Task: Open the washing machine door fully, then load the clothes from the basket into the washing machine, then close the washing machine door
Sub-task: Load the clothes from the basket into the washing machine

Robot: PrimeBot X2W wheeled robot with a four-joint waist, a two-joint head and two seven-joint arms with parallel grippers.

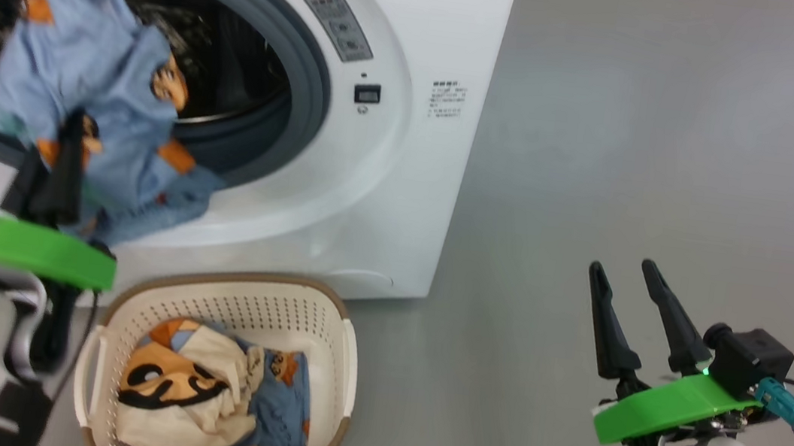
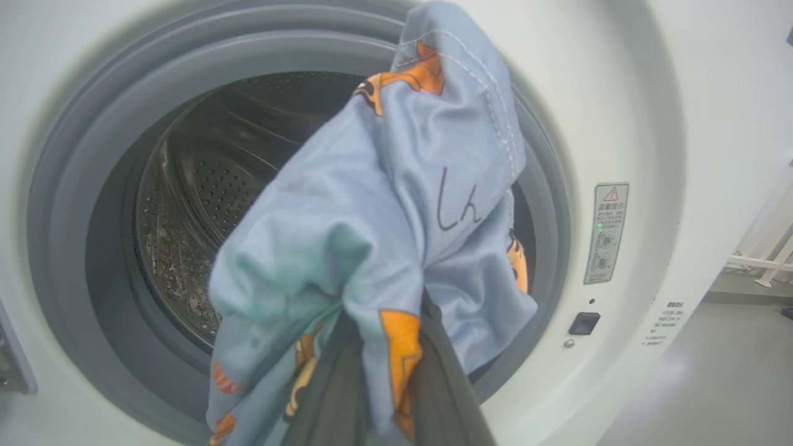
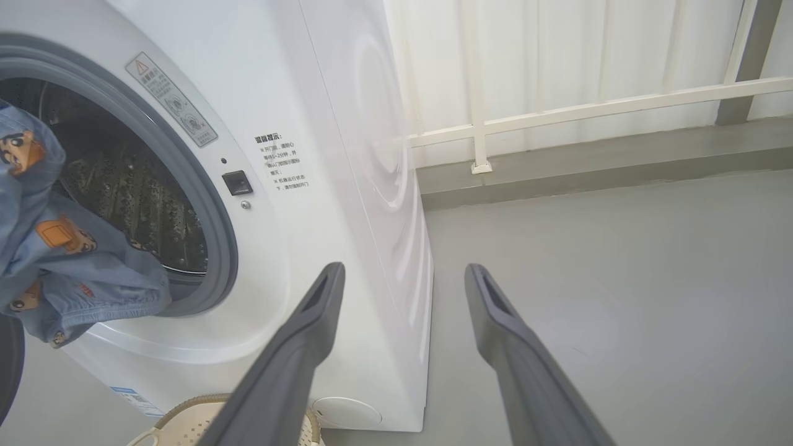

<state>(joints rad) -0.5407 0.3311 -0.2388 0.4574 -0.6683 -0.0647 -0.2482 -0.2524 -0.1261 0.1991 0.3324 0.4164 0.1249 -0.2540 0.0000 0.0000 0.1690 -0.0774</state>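
While the left arm holds a garment at the drum mouth: loading is under way, not finished.
Door step: the opening of the washing machine (image 1: 400, 201) stands uncovered, so this step is judged done. How far the door has swung cannot be told.
Left gripper (image 1: 70, 137): nearly closed, pinching the light blue garment (image 1: 89, 79) near its lower part, with cloth bunched around the dark fingers.
Light blue garment, position: raised in front of the opening, with its upper folds across the drum (image 2: 204, 204) and its lower folds hanging over the lower part of the grey seal (image 1: 309, 76). It is not yet released inside.
Right gripper (image 1: 622, 267): fully spread and holding nothing, over bare floor to the right of the machine and well apart from the basket.
Basket (image 1: 235, 307): on the floor just in front of the machine, below the opening.
Basket contents: the cream garment (image 1: 187, 387) with orange and black print lies on blue printed cloth (image 1: 284, 399). Whether that cloth is a separate piece cannot be told.
Drum interior: no loaded clothing is discernible on the visible steel wall.
Remaining, as judged: push the blue garment in and release it, transfer what is in the basket, and close the door.
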